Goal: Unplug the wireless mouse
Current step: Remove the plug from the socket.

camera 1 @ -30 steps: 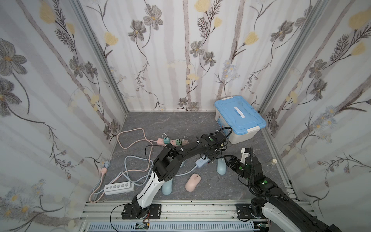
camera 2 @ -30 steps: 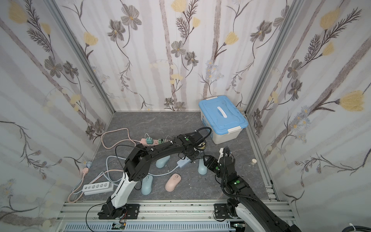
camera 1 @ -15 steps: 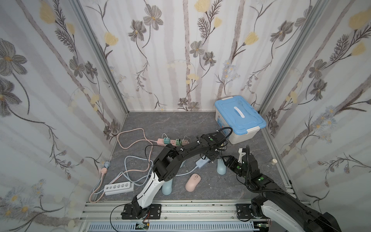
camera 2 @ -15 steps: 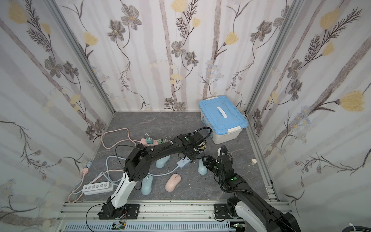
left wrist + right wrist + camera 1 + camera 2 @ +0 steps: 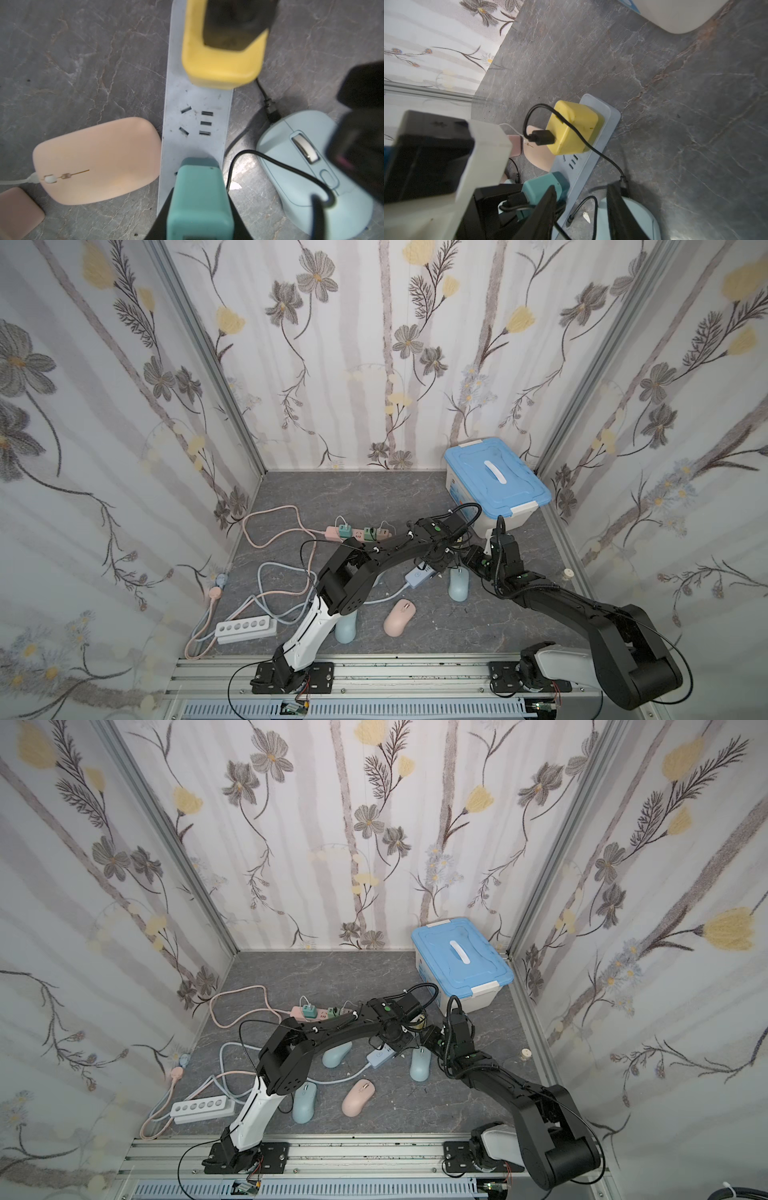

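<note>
Two hands meet at the light-blue power strip on the surface. The left hand is pinched on the teal charger plugged into the strip, placed as in the earlier frames. The right hand has advanced toward the strip since a second ago. Its fingers stand apart, a loop of black cable between them. The cable runs from the yellow charger to the nose of the light-blue wireless mouse, which lies unmoved just beside the strip.
</note>
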{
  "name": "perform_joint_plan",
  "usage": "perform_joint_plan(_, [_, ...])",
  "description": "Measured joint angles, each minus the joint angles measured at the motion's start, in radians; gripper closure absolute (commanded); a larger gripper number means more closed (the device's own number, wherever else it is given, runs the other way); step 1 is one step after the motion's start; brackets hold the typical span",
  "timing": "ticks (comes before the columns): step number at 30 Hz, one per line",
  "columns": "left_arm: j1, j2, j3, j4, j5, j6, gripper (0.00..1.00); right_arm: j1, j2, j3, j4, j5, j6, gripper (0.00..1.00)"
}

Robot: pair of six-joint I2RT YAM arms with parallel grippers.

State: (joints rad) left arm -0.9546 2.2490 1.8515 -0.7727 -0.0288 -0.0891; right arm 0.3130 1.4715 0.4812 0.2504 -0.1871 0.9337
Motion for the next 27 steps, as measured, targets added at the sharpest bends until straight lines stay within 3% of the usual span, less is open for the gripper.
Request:
perform_joint_plan(15, [0.000, -0.008, -0.018, 0.018, 0.000, -0.001, 1.00, 0.001, 0.265, 0.074, 0.116, -0.075, 0.065, 0.63])
perform_joint_plan(27, [0.011, -0.019, -0.029, 0.044, 0.033, -0.023, 1.00, 0.006, 0.323, 0.042, 0.265, -0.096, 0.122, 0.66])
